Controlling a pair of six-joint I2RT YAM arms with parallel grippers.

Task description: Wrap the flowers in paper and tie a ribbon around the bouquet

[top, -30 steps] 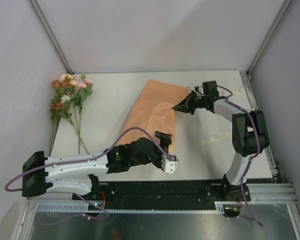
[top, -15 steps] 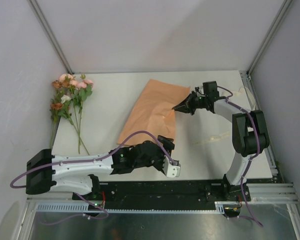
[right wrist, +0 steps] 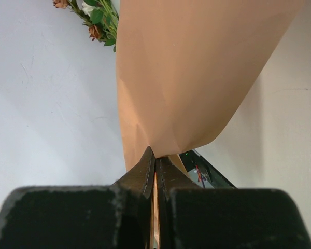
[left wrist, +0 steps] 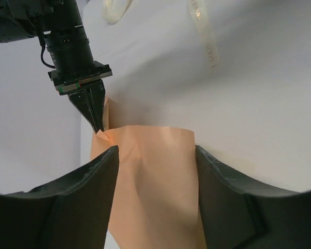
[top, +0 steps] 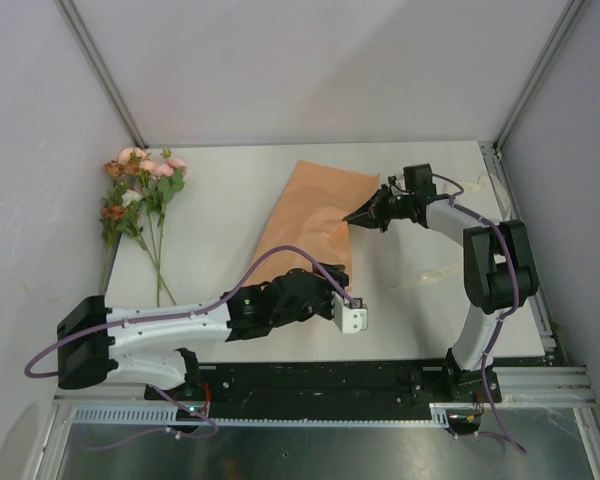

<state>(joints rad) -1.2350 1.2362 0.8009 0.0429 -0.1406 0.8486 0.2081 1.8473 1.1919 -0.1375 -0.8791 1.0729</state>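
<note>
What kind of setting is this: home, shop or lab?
Most likely a lab robot cell: a white table boxed in by blank panels and metal posts, two arms bolted to a rail at its near edge, flowers and paper as props.

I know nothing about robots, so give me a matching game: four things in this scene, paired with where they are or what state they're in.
Things:
1. pink, orange and cream artificial flowers
2. thin peach-orange paper sheet
3. long cream-white ribbon strip
4. right gripper

Places or states:
A. shut, pinching the paper's edge
B. lying by the left edge of the table
C. spread across the table's middle
D. lying on the table's right side

Pairs: 1-B; 2-C; 3-D; 4-A
</note>
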